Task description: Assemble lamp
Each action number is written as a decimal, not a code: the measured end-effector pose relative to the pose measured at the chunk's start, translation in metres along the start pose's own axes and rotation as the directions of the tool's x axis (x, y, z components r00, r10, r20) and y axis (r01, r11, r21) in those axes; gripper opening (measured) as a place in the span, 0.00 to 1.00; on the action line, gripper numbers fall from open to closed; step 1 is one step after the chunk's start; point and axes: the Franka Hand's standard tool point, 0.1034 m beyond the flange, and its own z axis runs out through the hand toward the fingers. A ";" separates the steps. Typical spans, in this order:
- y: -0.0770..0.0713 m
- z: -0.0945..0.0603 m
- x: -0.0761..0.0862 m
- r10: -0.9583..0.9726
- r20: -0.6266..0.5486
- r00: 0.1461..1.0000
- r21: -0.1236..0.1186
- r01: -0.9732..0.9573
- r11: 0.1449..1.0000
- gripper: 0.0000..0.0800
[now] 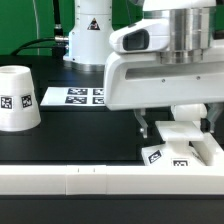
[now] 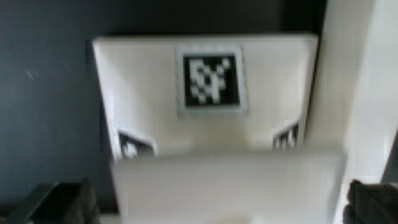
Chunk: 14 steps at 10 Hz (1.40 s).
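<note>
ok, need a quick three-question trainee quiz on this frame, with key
1. True or false: the white tapered cup-like plastic shade stands apart from the tool.
2. The tool hangs over: A the shade, B the flat white marker board, C the square white plastic base.
3. What is printed on the base in the wrist view?
Key: 1 true. 2 C. 3 a black-and-white square tag.

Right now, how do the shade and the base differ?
The shade is a tall tapered cup; the base has sloping sides and a raised neck. The shade stands alone at the exterior view's left; the base sits beside the rail under the gripper. Both are white and tagged.
</note>
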 end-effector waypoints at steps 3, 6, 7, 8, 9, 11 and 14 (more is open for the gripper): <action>-0.003 -0.020 -0.056 0.035 0.042 0.999 -0.003 -0.035 0.999 0.87; -0.035 -0.033 -0.088 0.122 0.061 0.991 0.006 -0.122 0.992 0.87; -0.047 -0.030 -0.094 0.111 0.035 0.993 0.020 -0.112 0.993 0.87; -0.047 -0.029 -0.096 0.102 0.040 0.994 0.020 -0.103 0.994 0.87; -0.046 -0.029 -0.095 0.103 0.039 0.994 0.020 -0.104 0.994 0.87; -0.047 -0.028 -0.096 0.101 0.040 0.994 0.020 -0.102 0.995 0.87; -0.065 -0.019 -0.107 -0.007 0.056 0.998 0.013 0.006 1.000 0.87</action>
